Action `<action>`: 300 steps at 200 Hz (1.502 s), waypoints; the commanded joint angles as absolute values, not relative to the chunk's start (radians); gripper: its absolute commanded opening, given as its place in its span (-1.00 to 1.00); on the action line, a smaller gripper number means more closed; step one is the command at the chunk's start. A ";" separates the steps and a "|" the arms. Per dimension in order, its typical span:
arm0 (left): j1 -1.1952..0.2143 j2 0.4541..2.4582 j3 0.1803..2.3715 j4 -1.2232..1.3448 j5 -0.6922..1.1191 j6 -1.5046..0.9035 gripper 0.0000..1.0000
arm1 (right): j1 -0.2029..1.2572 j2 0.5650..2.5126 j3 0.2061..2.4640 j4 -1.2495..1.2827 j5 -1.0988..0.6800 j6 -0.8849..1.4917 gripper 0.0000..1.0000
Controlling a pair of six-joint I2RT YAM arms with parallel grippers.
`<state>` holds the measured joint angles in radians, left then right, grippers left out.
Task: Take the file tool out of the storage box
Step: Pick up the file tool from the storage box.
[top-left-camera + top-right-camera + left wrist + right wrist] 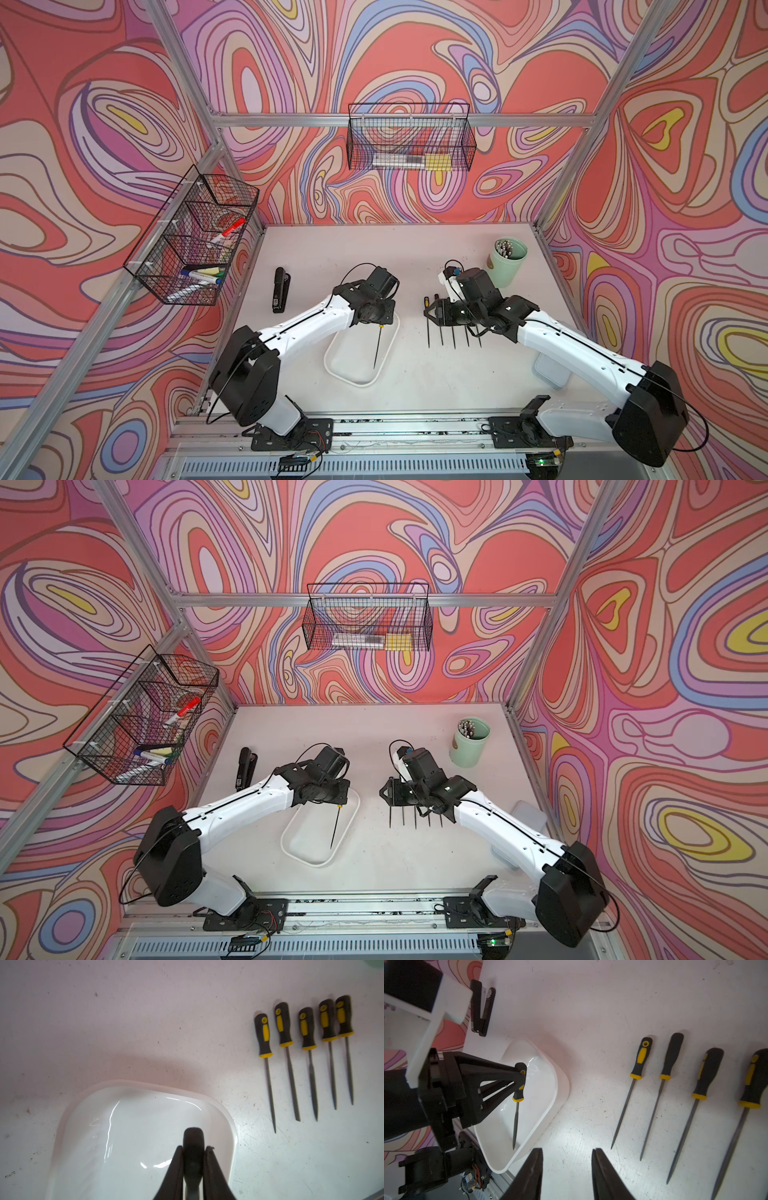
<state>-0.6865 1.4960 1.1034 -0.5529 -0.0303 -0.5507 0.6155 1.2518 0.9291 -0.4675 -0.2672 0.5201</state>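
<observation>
The left gripper (193, 1149) is clamped narrow on the black-and-yellow handle of the slim grey needle file (515, 1124), its black fingers (176, 1167) pressing the handle from both sides. In a top view the file (377, 349) runs with its handle toward 12 o'clock and its point toward 6 o'clock, inside the outline of the shallow white plastic storage box (353, 357). From the right wrist view the file hangs over the box's glossy inside (542, 1093); whether its tip touches the floor cannot be told. No other item shows in the box.

The box sits at about 7 o'clock from the middle of the pale tabletop (332, 257). At 3 o'clock from it, well apart, five more black-and-yellow needle files (454, 338) lie on the table in a neat parallel row, points toward 6 o'clock. The right gripper (566, 1157) hovers over the row's 12 o'clock end with its jaws partly apart and nothing between them.

A black stapler (280, 289) lies at 10 o'clock from the box, and a mint-green cylindrical cup (507, 262) stands toward 2 o'clock.
</observation>
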 commanded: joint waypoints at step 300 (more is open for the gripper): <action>-0.486 1.130 0.894 0.183 0.710 -0.923 -0.88 | 0.611 1.270 0.735 0.407 -0.972 0.872 -0.03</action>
